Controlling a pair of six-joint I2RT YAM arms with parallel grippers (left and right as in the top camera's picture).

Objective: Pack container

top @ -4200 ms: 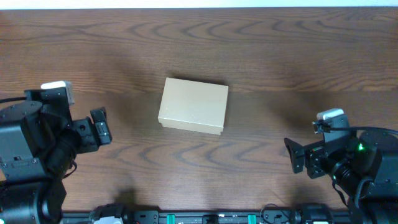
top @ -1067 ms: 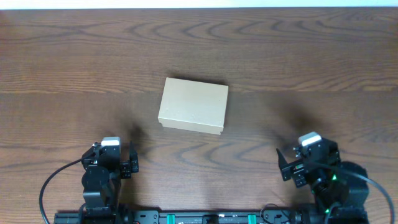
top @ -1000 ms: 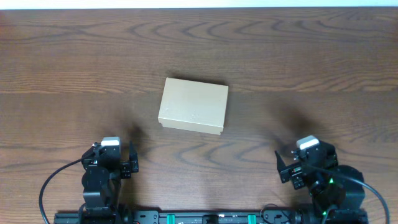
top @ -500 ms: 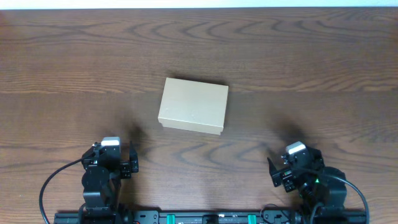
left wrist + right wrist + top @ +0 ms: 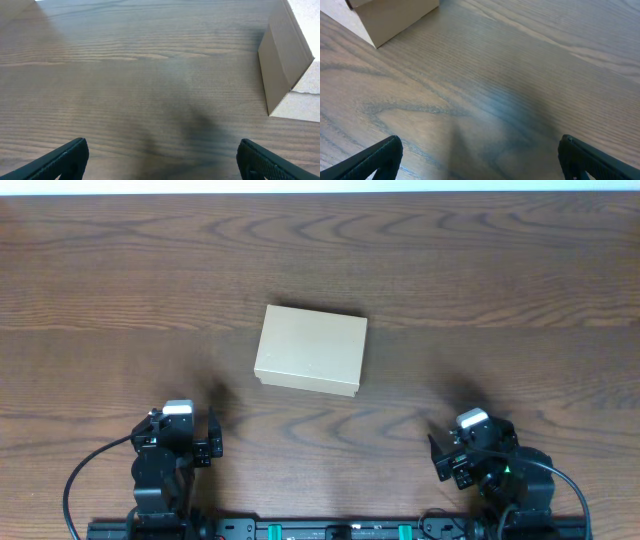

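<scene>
The dark wood-grain desk (image 5: 500, 270) is filling the whole overhead view, its far edge running along the top of the picture.

The container (image 5: 311, 350) is lying around the middle of the desk, well apart from all four edges. It is resting flat with its lid closed, its plain tan top facing up, and it is sitting slightly askew to the desk's edges. Nothing is touching it. In the left wrist view the container (image 5: 282, 60) is showing at the right side, ahead of the fingers and apart from them; in the right wrist view one lower corner of the container (image 5: 390, 15) is showing at the upper left, again well ahead of the fingers.

The left end effector (image 5: 205, 442) is hovering by the near edge, toward the near-left corner, pointing toward the far edge. Its fingers (image 5: 62, 157) are standing wide apart, released, with only bare desk between them.

The right end effector (image 5: 442, 460) is hovering by the near edge, toward the near-right corner. Its fingers (image 5: 375, 159) are likewise spreading wide, released and gripping nothing, with bare wood between them.
</scene>
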